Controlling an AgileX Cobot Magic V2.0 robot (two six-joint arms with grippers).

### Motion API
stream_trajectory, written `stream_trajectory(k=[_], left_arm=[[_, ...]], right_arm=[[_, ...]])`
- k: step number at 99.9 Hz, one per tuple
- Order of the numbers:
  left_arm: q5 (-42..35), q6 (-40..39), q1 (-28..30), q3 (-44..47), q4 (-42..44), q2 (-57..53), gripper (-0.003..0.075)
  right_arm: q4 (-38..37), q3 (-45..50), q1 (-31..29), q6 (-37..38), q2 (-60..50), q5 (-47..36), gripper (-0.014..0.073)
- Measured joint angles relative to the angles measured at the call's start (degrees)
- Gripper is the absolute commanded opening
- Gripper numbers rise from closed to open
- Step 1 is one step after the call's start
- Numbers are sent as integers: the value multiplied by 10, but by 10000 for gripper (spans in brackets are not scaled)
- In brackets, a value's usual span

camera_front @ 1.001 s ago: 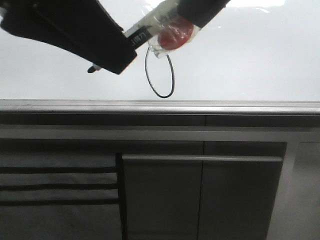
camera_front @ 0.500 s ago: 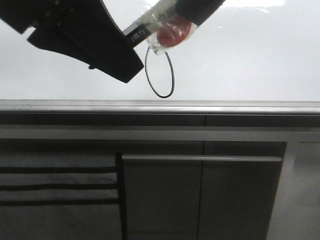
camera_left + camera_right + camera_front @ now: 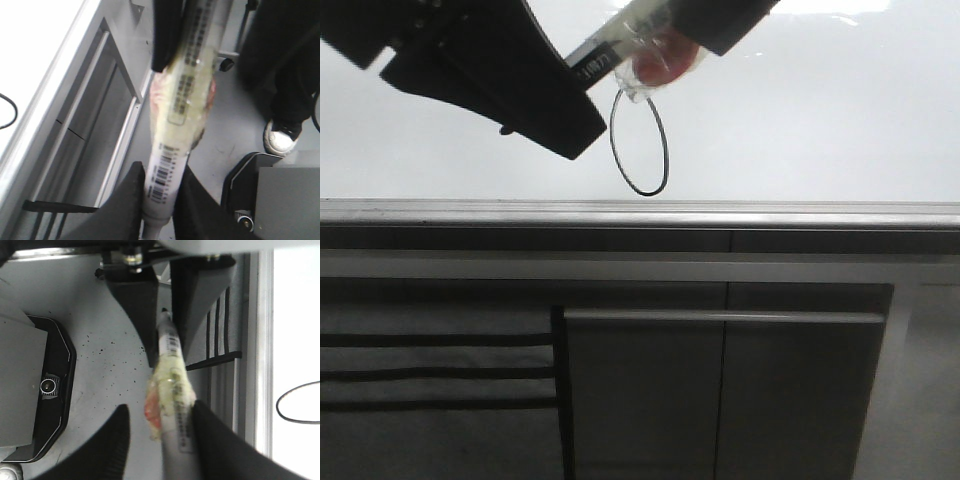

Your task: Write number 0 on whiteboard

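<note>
0 [image 3: 639, 145] is closed on the whiteboard [image 3: 820, 120], just above its grey edge strip. Both jaws pinch the taped marker [image 3: 177, 125]: left gripper [image 3: 160, 200], right gripper [image 3: 170, 335]. Writing looks done; next, lift clear without smudging.

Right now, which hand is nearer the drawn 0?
Left. The left hand sits just beside the number 0 at its upper left, on the marker; the right hand is above it to the right.

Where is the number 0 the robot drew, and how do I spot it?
Look at the big shiny whiteboard filling the upper part of the front view. Just above its grey bottom edge, near the middle, is the number 0, a thin black oval, taller than wide, the only drawing there.
</note>
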Motion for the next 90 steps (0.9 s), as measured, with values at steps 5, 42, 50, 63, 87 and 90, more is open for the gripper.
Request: stream_trajectory(k=[5, 42, 50, 63, 87, 90], left_arm=[[-11, 0, 0, 0, 0, 0, 41], [-192, -34, 107, 1, -18, 45, 41], [-244, -44, 140, 1, -57, 73, 41], [-330, -50, 183, 1, -147, 122, 42], [-348, -54, 214, -20, -207, 159, 104], [-344, -54, 215, -21, -208, 160, 129]], right_arm=[[1, 0, -8, 4, -4, 0, 334], [-35, -38, -190, 155, -153, 10, 332], [-35, -29, -219, 171, -181, 15, 332], [-36, 2, -230, 179, -216, 25, 332], [-36, 54, -230, 181, -236, 29, 332], [-36, 58, -230, 181, -237, 29, 332]])
